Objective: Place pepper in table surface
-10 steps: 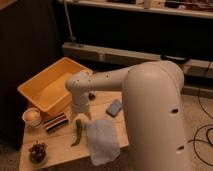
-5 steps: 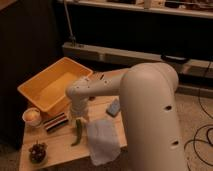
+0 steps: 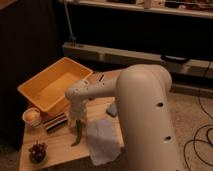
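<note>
surface: small light wooden plank tabletop (image 3: 60, 145) in a dim room, dark shelving behind
pepper: long slim green chili pepper (image 3: 79, 134), lying flat on the planks, at table centre
gripper: two-finger gripper (image 3: 79, 123) at the end of the white arm, pointing down right above the pepper's top; wide-set pincer, apparently around the pepper's upper end, contact itself not readable
step: judged as the reach to pick up — open gripper lowered over the pepper on the table surface, grasp not yet done
next move: needs the fingers closed on the pepper, then a straight lift with it
neighbours: crumpled grey cloth (image 3: 104, 140) just beside at 3 o'clock; black-and-white brush (image 3: 55, 122) at 9 o'clock; yellow plastic bin (image 3: 55, 89) at 11 o'clock; small white bowl (image 3: 32, 117) further at 9; dark round item (image 3: 37, 151) at 8 o'clock
hidden: pepper's top under the wrist; bulky white arm housing (image 3: 145, 120) blocks the table's right side; cloth edge hangs past the front rim; dark item's identity unclear
</note>
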You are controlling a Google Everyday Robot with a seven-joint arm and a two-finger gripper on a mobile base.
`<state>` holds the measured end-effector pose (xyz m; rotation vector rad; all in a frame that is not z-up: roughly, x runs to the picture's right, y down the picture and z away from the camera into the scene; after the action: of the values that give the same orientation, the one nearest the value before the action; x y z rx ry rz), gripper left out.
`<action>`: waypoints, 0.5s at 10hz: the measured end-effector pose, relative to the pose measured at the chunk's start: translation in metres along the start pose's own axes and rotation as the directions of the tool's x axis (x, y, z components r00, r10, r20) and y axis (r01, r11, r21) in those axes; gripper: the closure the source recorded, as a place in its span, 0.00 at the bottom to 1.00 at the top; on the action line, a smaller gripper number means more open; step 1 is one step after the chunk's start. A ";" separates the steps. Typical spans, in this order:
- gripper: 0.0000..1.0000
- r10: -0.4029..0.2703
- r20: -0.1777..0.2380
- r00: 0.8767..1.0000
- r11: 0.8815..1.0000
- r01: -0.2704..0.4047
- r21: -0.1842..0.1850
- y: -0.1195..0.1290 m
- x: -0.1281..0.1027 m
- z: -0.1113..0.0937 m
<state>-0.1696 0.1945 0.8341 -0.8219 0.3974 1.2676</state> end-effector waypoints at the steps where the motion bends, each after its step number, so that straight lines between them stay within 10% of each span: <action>1: 0.35 0.001 -0.004 1.000 1.000 -0.001 -0.002 0.000 -0.001 0.002; 5: 0.53 0.005 -0.025 1.000 1.000 -0.005 0.000 0.000 -0.001 0.006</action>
<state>-0.1705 0.1986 0.8387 -0.8377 0.4194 1.2629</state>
